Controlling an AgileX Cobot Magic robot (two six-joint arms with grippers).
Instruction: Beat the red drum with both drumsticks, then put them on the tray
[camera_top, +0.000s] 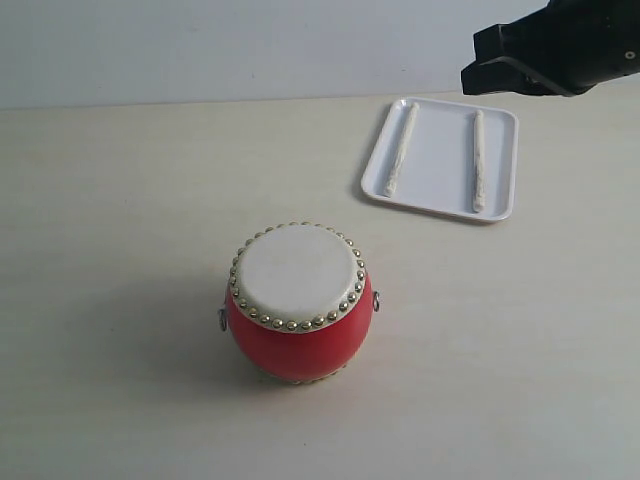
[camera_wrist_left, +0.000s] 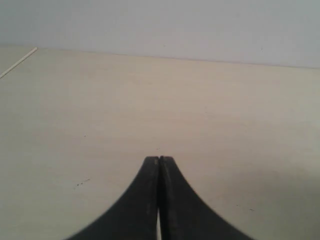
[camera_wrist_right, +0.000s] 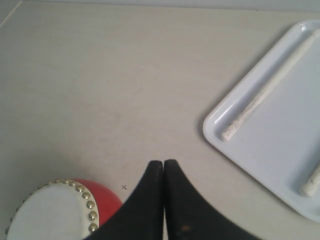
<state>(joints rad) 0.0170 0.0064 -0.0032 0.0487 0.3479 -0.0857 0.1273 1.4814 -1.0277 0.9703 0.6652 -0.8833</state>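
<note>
The red drum stands upright on the pale table. Its cream head faces up, ringed with brass studs, and a small metal ring shows on either side of the glossy body. Well apart from it, further back and to the right, lies the white tray, and both drumsticks are inside its rim. The left one is slightly slanted, and the right one runs nearly straight from front to back, with a bare strip of tray between them so they do not touch. The right gripper hangs clear of the table, its two black jaws pressed flat together and gripping nothing, with the drum's edge and a corner of the tray both in sight beneath it. From across the room it shows as a dark shape by the tray's far right corner. The left gripper is the same — jaws closed tight on each other, empty, poised over a plain stretch of tabletop.
</note>
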